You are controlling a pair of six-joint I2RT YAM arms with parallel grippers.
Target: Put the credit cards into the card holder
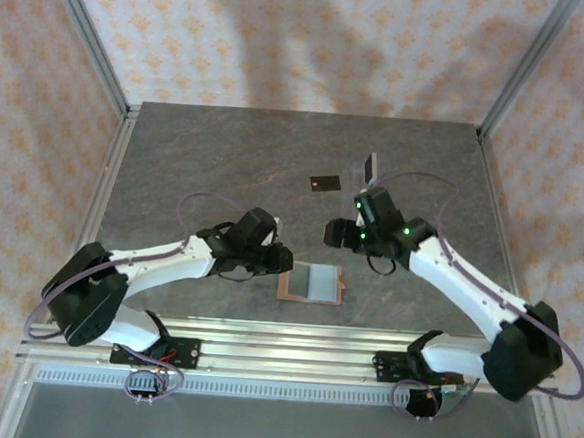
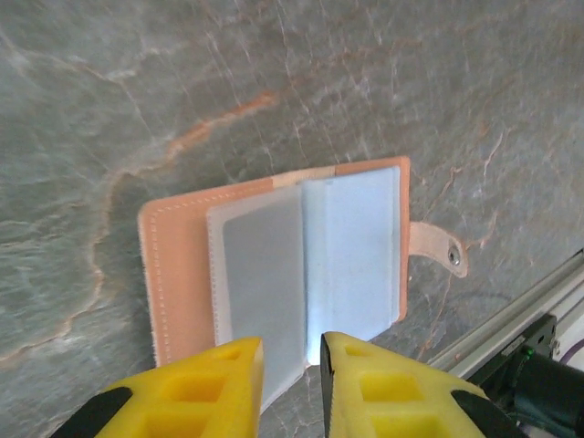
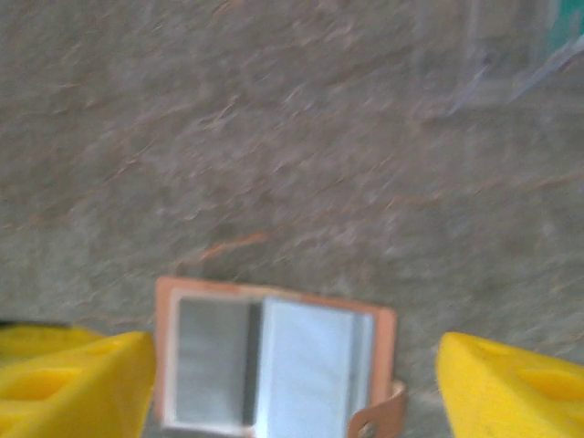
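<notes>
The card holder (image 1: pixel 289 284) lies open near the front edge, tan leather with clear sleeves and a snap strap (image 2: pixel 438 248). My left gripper (image 1: pixel 283 260) hovers at its left edge. In the left wrist view the yellow fingers (image 2: pixel 219 383) stand a narrow gap apart, with a sleeve corner behind that gap and nothing pinched. My right gripper (image 1: pixel 333 232) hangs just beyond the holder, wide open and empty; the holder's leather rim (image 3: pixel 162 319) shows between its fingers. A black credit card (image 1: pixel 324 183) lies flat farther back. Another card (image 1: pixel 370 167) sits tilted beside it, its colour unclear.
Aluminium rails (image 1: pixel 293 341) run along the front edge, close to the holder. Frame posts (image 1: pixel 89 39) stand at the back corners. A blurred teal patch (image 3: pixel 568 27) shows at the upper right of the right wrist view.
</notes>
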